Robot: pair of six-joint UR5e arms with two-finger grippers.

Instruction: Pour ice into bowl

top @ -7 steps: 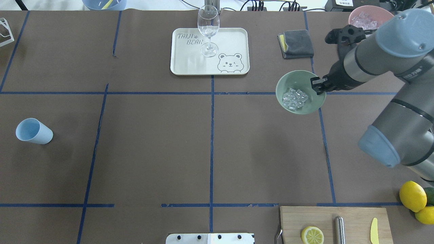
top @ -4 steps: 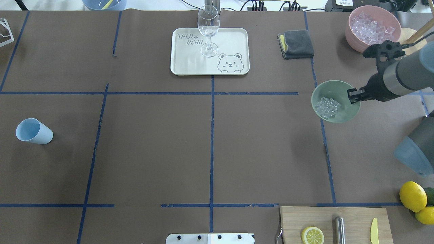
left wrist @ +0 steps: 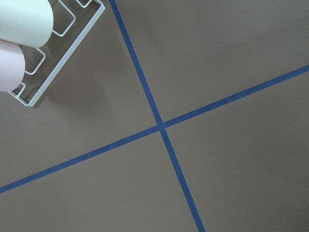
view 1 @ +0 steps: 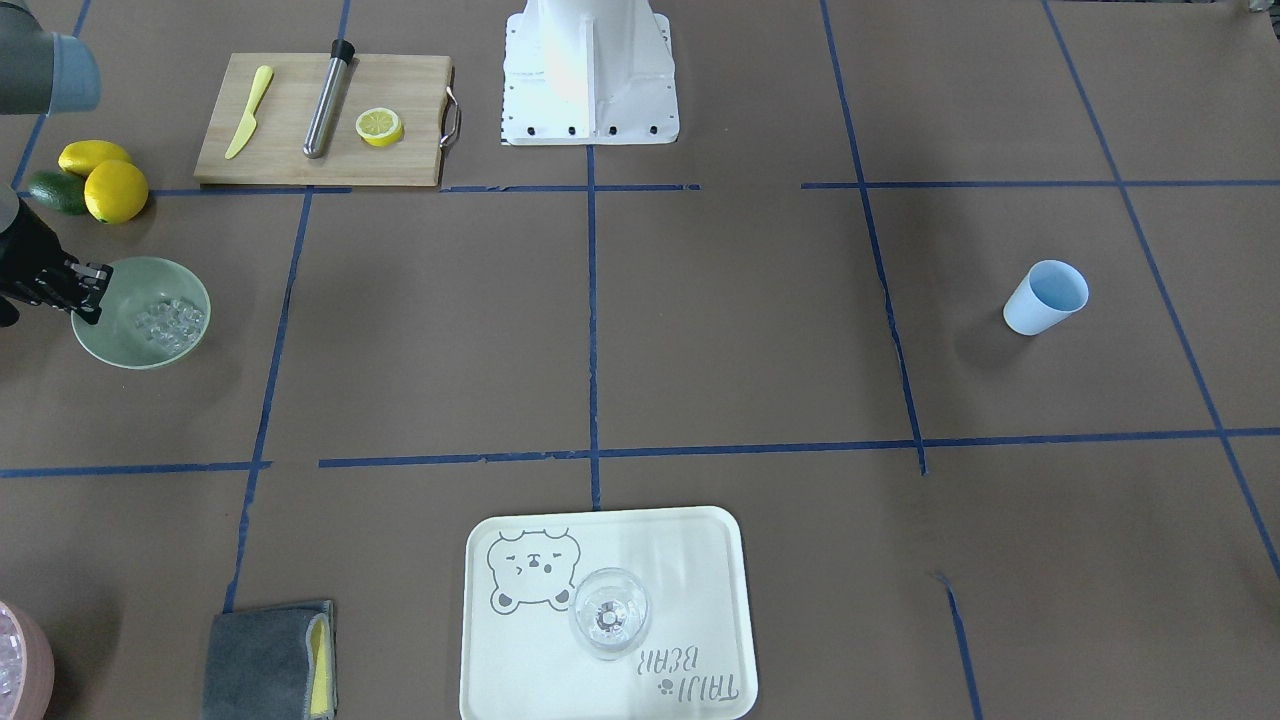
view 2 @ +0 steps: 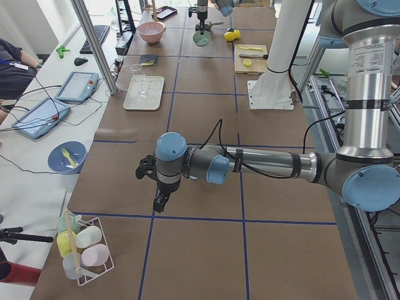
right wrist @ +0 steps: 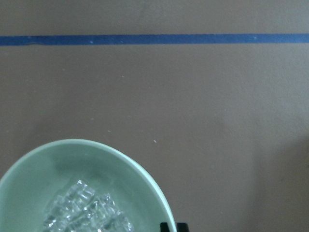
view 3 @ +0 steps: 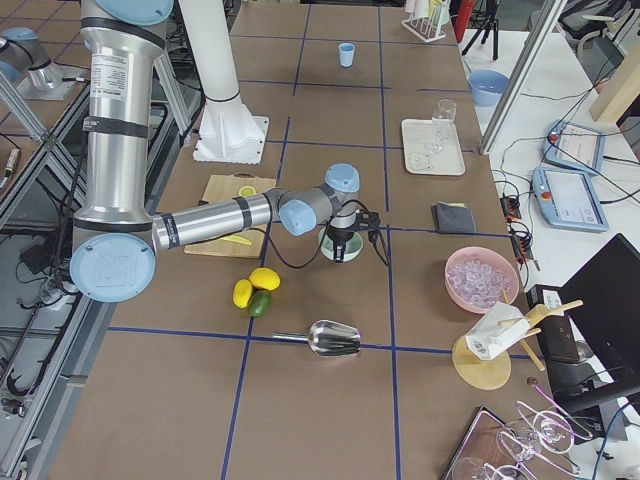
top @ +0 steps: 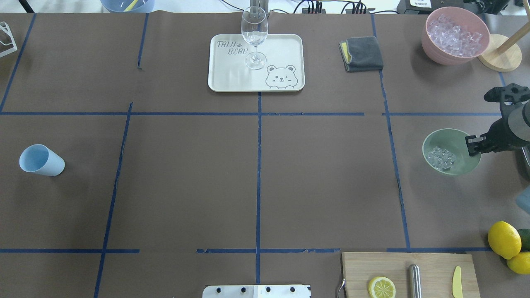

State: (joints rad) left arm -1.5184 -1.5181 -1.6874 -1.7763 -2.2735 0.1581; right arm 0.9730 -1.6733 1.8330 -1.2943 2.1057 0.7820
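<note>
Bowl (top: 450, 140) faces mouth up, ice (top: 440, 157) inside; right gripper (top: 473, 146) pinches its rim. Left gripper (view 2: 160, 202): empty; cannot tell whether open or closed.

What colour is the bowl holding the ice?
The bowl is pale sage green, clearest in the right wrist view.

- There were two whole lemons (top: 504, 239) and one lemon half (top: 381, 287).
- There was one green bowl (top: 453, 138) and one pink bowl (top: 434, 51).
- There was one wine glass (top: 254, 31), one tray (top: 285, 54), one blue cup (top: 41, 160), one cloth (top: 364, 53).
</note>
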